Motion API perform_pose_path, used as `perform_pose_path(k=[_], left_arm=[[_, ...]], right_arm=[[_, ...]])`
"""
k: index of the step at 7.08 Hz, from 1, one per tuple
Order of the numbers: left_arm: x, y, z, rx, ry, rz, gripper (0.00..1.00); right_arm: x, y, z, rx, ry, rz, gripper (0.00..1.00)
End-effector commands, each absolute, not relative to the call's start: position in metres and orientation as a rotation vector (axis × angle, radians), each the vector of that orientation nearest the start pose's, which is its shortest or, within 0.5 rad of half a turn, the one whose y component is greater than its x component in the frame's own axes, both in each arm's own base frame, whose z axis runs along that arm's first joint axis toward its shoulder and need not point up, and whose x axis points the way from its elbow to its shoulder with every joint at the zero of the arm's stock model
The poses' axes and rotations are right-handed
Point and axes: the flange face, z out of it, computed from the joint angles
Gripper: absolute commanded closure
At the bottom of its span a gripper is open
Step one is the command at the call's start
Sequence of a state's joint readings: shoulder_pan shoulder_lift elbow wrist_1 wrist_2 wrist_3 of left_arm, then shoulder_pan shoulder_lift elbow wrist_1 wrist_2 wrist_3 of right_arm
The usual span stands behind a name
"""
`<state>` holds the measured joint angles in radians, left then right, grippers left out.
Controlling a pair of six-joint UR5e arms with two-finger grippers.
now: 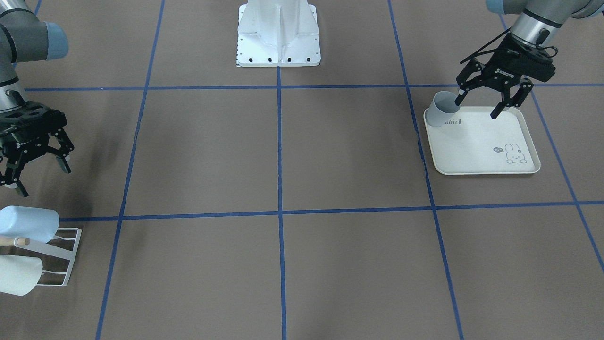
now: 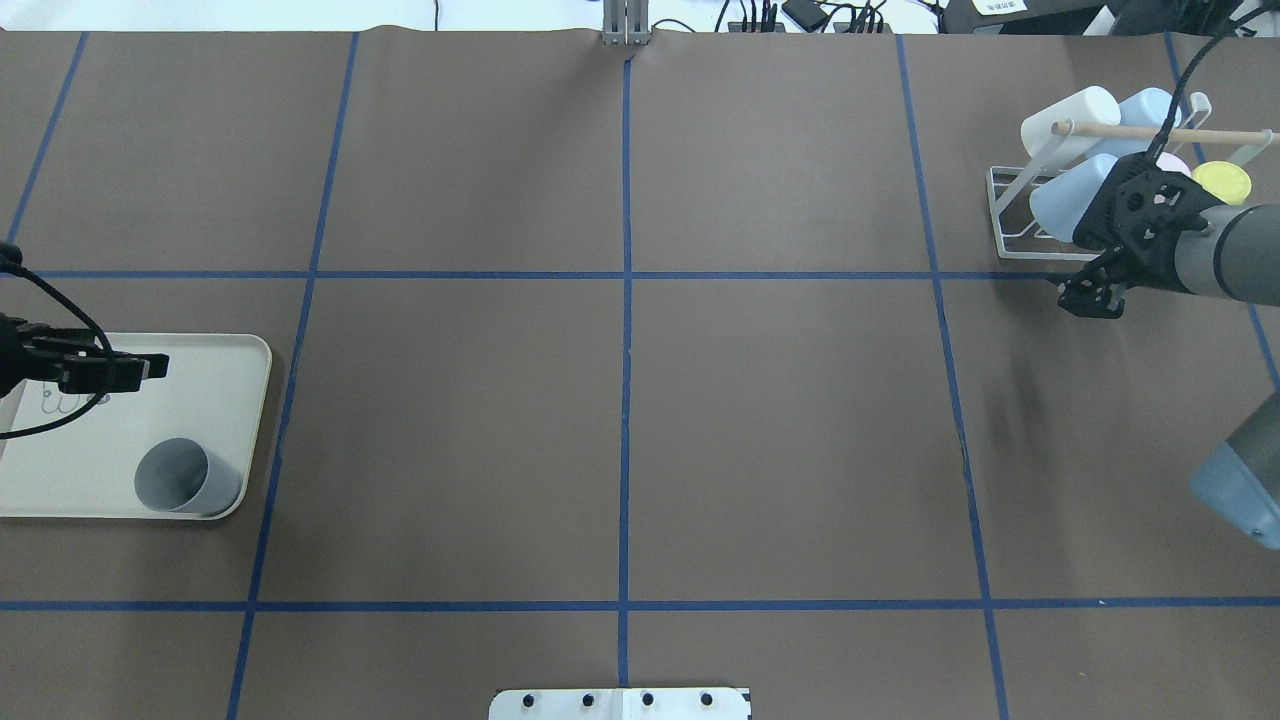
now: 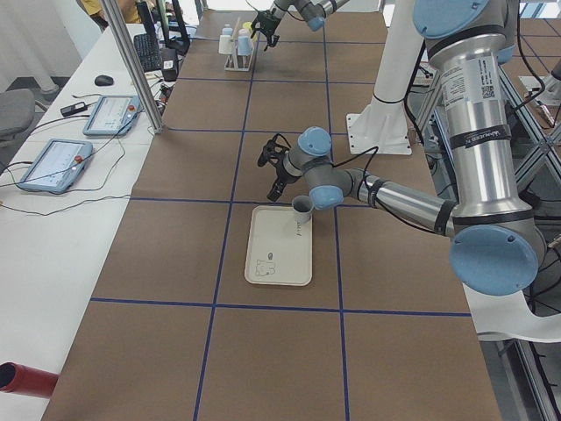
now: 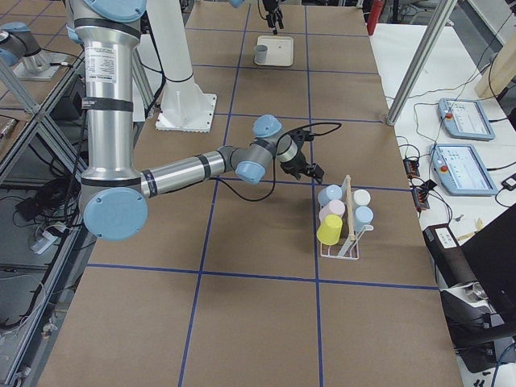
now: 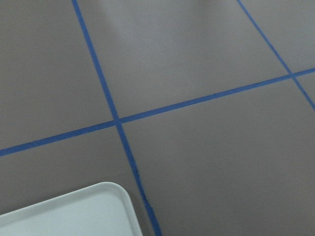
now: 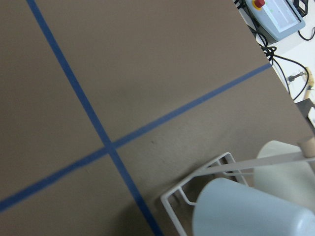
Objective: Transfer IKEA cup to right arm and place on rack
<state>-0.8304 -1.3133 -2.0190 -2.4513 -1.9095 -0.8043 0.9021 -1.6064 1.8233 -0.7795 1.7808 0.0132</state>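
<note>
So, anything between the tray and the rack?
No. In the overhead view the table between tray and rack is bare; only blue tape lines cross it.

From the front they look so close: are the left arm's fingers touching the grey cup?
Apart. The overhead view shows bare tray between the left arm's fingers and the grey cup.

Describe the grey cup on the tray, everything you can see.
The grey cup is a plain, smooth tumbler, plastic by the look, no handle. It stands upright, mouth up, and looks empty from overhead. It sits inside the cream tray, in the corner nearest the robot's base and the middle of the table. Only the tray touches it; the open left claw hovers over the tray beside it, not gripping.
</note>
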Motion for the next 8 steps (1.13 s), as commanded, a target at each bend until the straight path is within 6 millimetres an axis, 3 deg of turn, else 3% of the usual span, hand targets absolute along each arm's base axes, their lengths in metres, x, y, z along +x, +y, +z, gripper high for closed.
perform_pose_path(k=[1, 2, 3, 4, 5, 6, 7, 8], left_arm=[[0.212, -0.352, 0.501, 0.524, 0.933, 0.140, 0.00], [0.233, -0.343, 0.512, 0.523, 0.911, 0.161, 0.00], [0.238, -0.338, 0.510, 0.511, 0.941, 0.145, 0.00], [0.260, -0.323, 0.512, 0.473, 0.957, 0.153, 0.00], [0.270, -0.316, 0.512, 0.464, 0.960, 0.167, 0.00], [0.267, -0.314, 0.516, 0.461, 0.953, 0.167, 0.11], [0.266, -0.313, 0.521, 0.455, 0.945, 0.166, 0.56], [0.265, -0.313, 0.520, 0.458, 0.945, 0.168, 0.89]], right_arm=[[-0.228, -0.439, 0.453, 0.835, -0.854, -0.573, 0.00], [-0.228, -0.434, 0.442, 0.837, -0.891, -0.591, 0.00], [-0.226, -0.431, 0.432, 0.851, -0.902, -0.597, 0.00], [-0.225, -0.431, 0.431, 0.854, -0.901, -0.595, 0.00], [-0.225, -0.431, 0.432, 0.852, -0.901, -0.593, 0.00], [-0.225, -0.431, 0.432, 0.854, -0.899, -0.594, 0.00], [-0.225, -0.432, 0.431, 0.857, -0.900, -0.594, 0.00], [-0.225, -0.432, 0.431, 0.856, -0.901, -0.593, 0.00]])
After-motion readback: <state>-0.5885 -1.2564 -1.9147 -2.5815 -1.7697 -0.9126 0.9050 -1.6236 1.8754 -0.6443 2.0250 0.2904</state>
